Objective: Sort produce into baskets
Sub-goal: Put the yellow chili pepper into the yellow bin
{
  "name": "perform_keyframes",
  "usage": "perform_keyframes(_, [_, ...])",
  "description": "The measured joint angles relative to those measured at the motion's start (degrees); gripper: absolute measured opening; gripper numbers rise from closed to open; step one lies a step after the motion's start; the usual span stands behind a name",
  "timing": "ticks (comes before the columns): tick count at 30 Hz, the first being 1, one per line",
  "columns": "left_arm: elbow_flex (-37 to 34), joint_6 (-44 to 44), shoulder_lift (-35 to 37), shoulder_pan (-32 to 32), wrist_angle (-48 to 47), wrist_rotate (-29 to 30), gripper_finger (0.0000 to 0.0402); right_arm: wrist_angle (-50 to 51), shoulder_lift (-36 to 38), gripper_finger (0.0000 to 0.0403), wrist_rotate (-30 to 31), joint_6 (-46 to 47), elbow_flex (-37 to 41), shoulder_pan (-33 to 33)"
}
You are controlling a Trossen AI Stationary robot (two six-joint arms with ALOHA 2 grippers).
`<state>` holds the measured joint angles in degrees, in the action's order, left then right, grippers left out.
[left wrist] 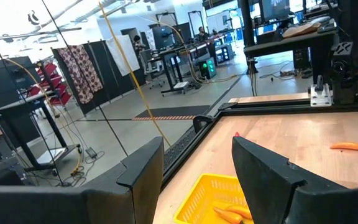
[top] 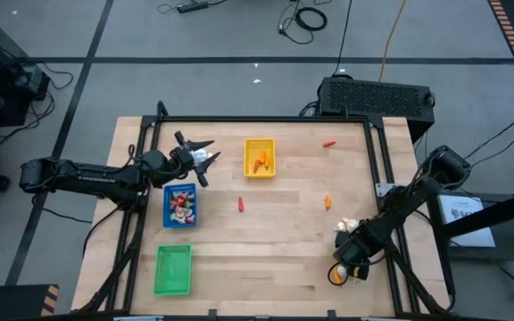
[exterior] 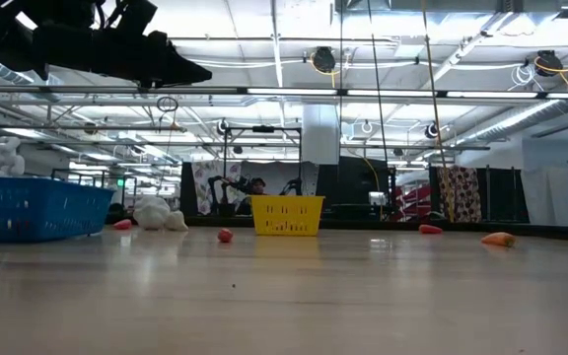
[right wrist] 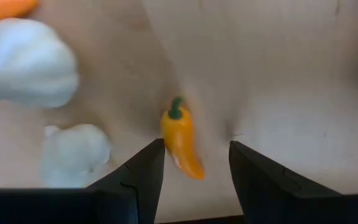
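From above, the right end effector (top: 339, 267) hangs low near the desk's right front corner, over an orange pepper (top: 337, 275); the left end effector (top: 205, 153) waits, fingers apart and empty, between the blue basket (top: 180, 204) and yellow basket (top: 259, 158). The green basket (top: 173, 269) sits at the front left.

In the right wrist view, the fingers stand apart astride the pepper (right wrist: 182, 145). Best to drop straight and close along its middle, since garlic bulbs (right wrist: 28, 60) crowd close beside.

the right gripper (right wrist: 191, 165) hangs low over the wooden table (right wrist: 291, 93), fingers apart around the tip of a small orange pepper (right wrist: 181, 142) (green stem pointing away). beside it lie two whitish bulbs (right wrist: 27, 62), probably garlic, somewhat blurred.
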<state>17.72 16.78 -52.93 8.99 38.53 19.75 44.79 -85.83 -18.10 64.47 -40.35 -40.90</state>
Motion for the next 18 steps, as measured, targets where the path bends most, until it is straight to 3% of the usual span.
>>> perform_keyframes(6, [0.0,0.0,0.0,0.0,0.0,0.0,0.0198,-3.5,-0.2,0.0152,-0.8,1.4,2.0,1.0])
perform_keyframes(18, [0.0,0.0,0.0,0.0,0.0,0.0,0.0198,-2.6,0.1,0.0054,-0.3,1.7,2.1,1.6])
